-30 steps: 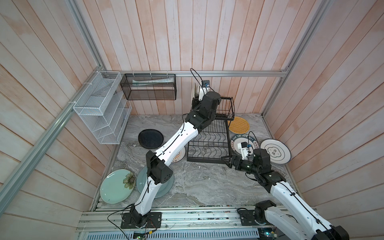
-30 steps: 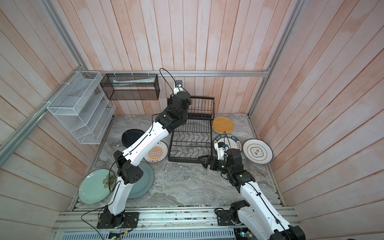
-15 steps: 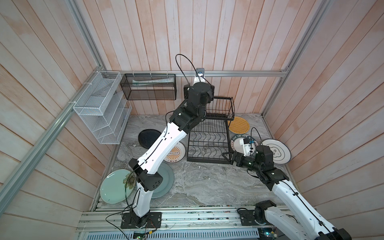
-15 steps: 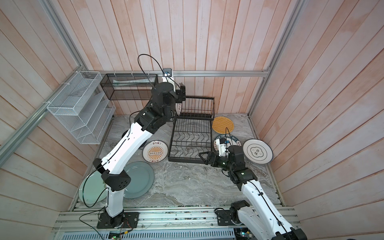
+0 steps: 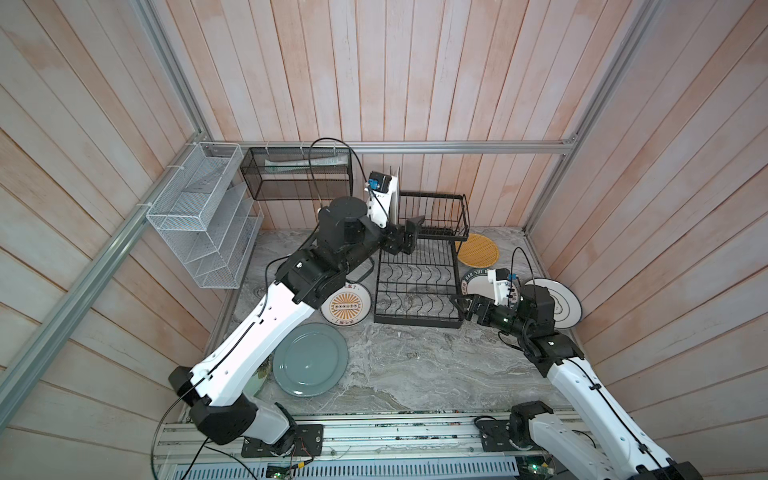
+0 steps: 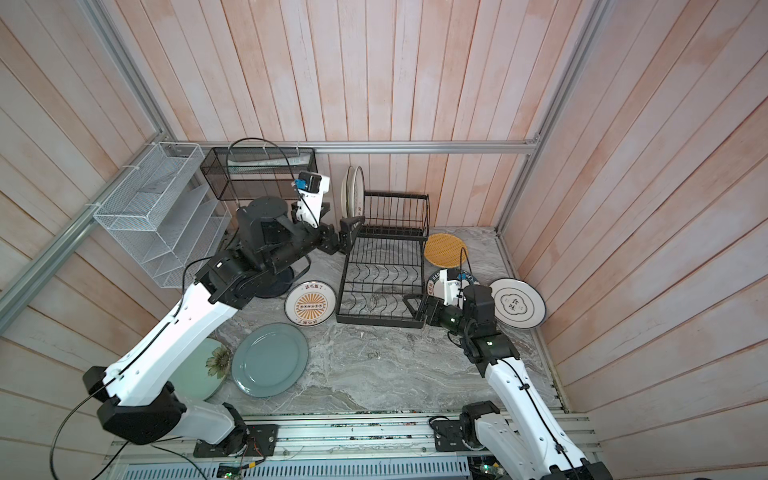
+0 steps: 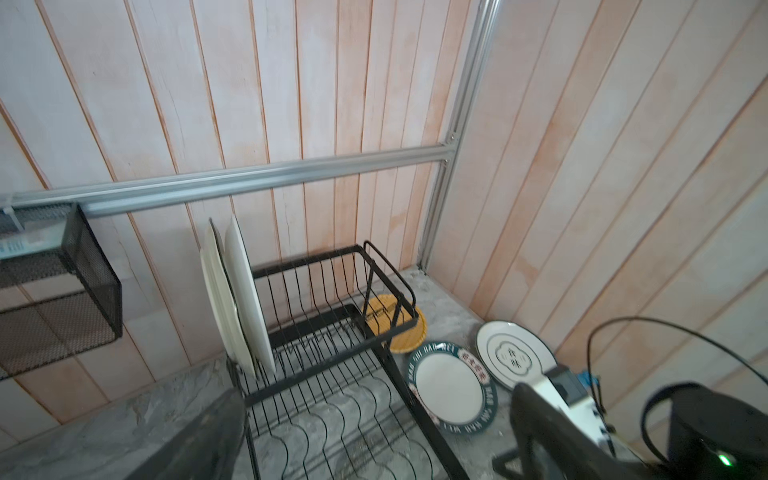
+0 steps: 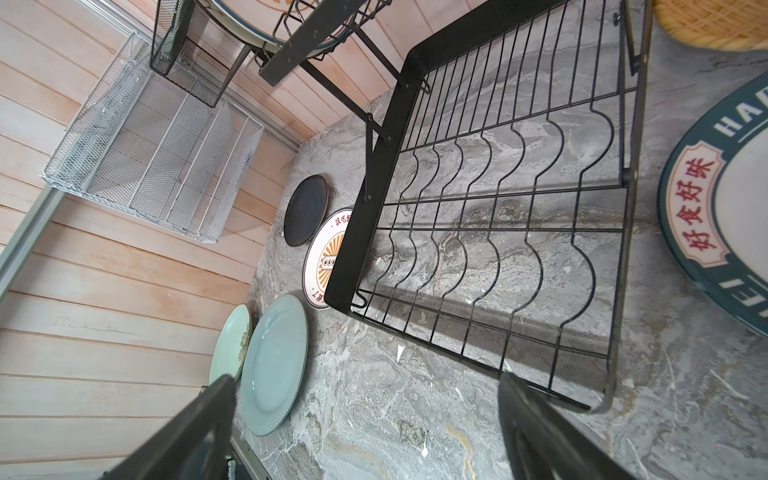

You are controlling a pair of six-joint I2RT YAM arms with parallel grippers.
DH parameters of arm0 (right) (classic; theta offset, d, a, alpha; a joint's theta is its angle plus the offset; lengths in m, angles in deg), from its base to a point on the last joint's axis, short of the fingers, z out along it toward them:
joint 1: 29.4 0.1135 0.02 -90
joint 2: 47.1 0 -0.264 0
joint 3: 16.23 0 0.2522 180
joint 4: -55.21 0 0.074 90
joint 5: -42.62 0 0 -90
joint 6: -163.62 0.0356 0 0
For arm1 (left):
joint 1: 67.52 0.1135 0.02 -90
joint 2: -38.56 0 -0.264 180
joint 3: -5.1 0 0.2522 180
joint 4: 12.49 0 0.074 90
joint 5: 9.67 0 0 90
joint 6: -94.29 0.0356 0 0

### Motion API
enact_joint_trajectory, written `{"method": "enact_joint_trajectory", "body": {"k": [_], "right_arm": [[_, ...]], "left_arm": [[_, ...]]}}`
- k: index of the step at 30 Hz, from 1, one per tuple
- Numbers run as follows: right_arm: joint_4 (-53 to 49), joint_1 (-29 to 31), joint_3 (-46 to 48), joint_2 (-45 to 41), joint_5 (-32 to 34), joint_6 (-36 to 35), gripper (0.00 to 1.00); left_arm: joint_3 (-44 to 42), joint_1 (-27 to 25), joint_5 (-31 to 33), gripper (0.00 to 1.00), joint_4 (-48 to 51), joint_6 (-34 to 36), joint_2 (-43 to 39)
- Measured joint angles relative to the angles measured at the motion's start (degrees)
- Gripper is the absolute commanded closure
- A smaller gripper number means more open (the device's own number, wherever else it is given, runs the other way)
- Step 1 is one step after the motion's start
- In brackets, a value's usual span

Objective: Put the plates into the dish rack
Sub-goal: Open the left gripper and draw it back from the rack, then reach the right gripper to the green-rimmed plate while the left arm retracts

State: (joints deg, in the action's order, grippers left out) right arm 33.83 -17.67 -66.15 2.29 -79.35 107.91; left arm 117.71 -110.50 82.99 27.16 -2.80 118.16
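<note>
**Release at the black two-tier wire dish rack (image 6: 382, 286).** We see the left gripper (image 5: 413, 232) with jaws wide and empty, just clear of the rack's railed upper basket. A second ago it was pressed in at that basket with jaws narrow. Two white round plates (image 6: 353, 189) stand on edge there, so we judge the second newly seated. The right gripper (image 6: 415, 307), jaws wide and empty, hovers at the rack's near corner. The round grey-blue plate (image 6: 270, 359), the white plate with an orange sunburst (image 6: 309, 307) and the woven yellow plate (image 6: 445, 250) lie flat beside the rack, not yet loaded.

Pink plank walls (image 5: 415, 62), grey marble floor (image 5: 415, 374)
</note>
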Motion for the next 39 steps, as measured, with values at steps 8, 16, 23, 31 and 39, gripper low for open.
{"method": "enact_joint_trajectory", "body": {"k": [8,16,23,31,39], "right_arm": [[2.05,-2.91,0.0,-0.37,0.48,0.92,0.02],[5.01,-9.81,3.56,-0.96,4.26,2.36,0.02],[7.54,-21.92,12.61,-0.76,6.73,5.22,0.02],[12.59,-33.83,19.93,2.93,6.1,7.98,0.07],[22.12,-36.2,21.55,13.14,3.72,10.71,0.1]], "left_arm": [[-29.07,0.24,-3.3,0.0,-9.4,0.0,-24.0],[-54.16,0.35,-0.42,0.0,-13.64,-1.11,-32.17],[-58.58,0.35,-1.86,0.0,-17.51,-3.52,-31.45],[-58.47,0.46,-9.6,0.0,-18.21,-3.98,-28.94],[-58.42,0.46,-13.6,0.0,-18.21,-3.63,-31.58]]}}
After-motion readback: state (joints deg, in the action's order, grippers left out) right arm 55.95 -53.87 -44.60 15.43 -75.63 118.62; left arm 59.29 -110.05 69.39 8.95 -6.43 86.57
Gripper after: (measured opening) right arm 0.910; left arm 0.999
